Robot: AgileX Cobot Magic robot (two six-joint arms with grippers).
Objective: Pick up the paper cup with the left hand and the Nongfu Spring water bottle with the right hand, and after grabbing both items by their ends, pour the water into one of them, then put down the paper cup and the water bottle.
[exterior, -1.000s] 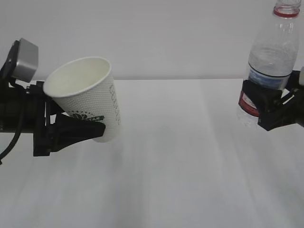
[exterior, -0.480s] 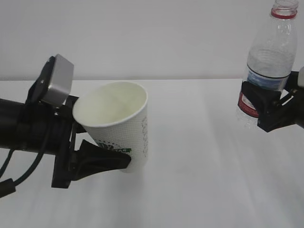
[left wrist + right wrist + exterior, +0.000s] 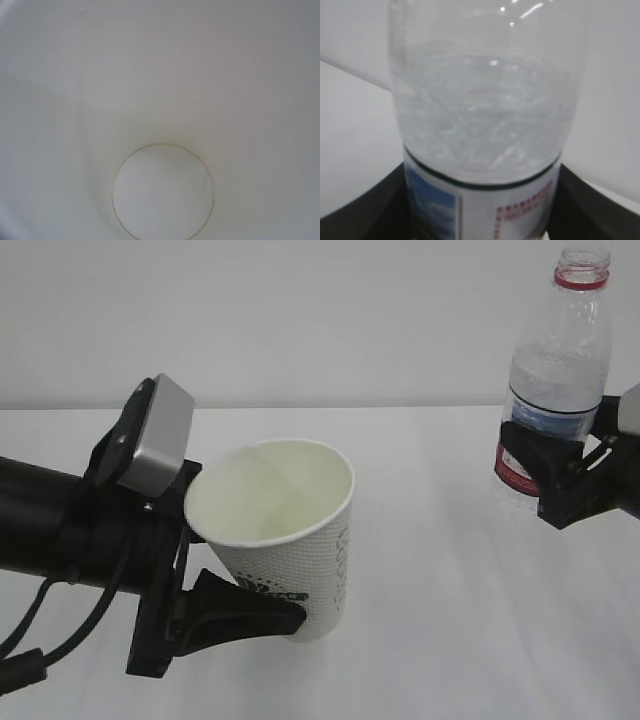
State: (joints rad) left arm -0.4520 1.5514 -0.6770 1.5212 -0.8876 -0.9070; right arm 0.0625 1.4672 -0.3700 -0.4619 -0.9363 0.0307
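Note:
The white dimpled paper cup [image 3: 300,540] hangs left of centre, mouth up and leaning slightly left, with my left gripper [image 3: 285,618] shut on its lower wall. The left wrist view looks straight into the cup's cream inside [image 3: 162,192], which appears dry; the fingers are hidden there. At the right, the capless Nongfu Spring water bottle [image 3: 558,370] stands nearly upright in my right gripper [image 3: 545,475], which is shut on its labelled lower part. The right wrist view shows the bottle [image 3: 485,125] close up, water [image 3: 480,115] above the label and black fingers [image 3: 367,215] on both sides.
A white table [image 3: 450,640] spreads below both arms, with a plain pale wall behind it. The thick black left arm with its grey camera block [image 3: 155,440] reaches in from the left edge. Open space lies between cup and bottle.
The left arm has carried the cup right and towards the camera, turning it only a little. The bottle has shifted slightly left and down.

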